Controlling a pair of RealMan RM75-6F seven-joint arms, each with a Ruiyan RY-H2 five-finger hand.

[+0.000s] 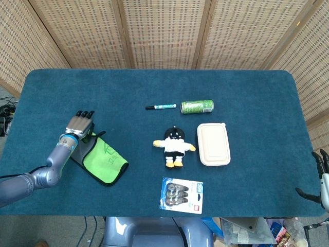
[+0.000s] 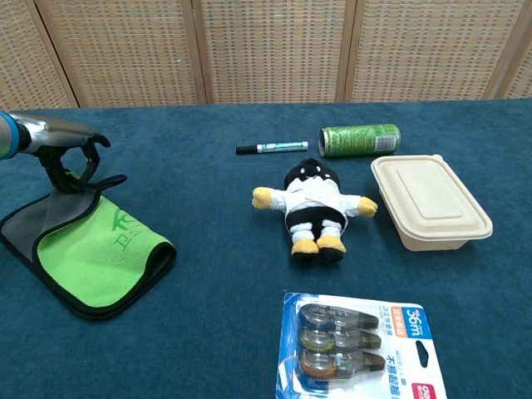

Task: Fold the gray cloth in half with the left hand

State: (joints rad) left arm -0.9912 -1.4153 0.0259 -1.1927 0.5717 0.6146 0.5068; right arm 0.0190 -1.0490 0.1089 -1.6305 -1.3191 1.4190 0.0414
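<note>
While inspected: fold step under way.
Left hand: pinched corner of gray cloth with green outer face.
Next move: judged to need releasing corner squarely over edge beneath.

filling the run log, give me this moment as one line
left hand pinching far corner of cloth | cloth partly folded, green side up | right hand idle at table edge

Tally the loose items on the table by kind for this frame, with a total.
Cloth: 1
Marker pen: 1
Green can: 1
Plush toy: 1
Lidded food container: 1
Correction tape pack: 1
Total: 6
</note>
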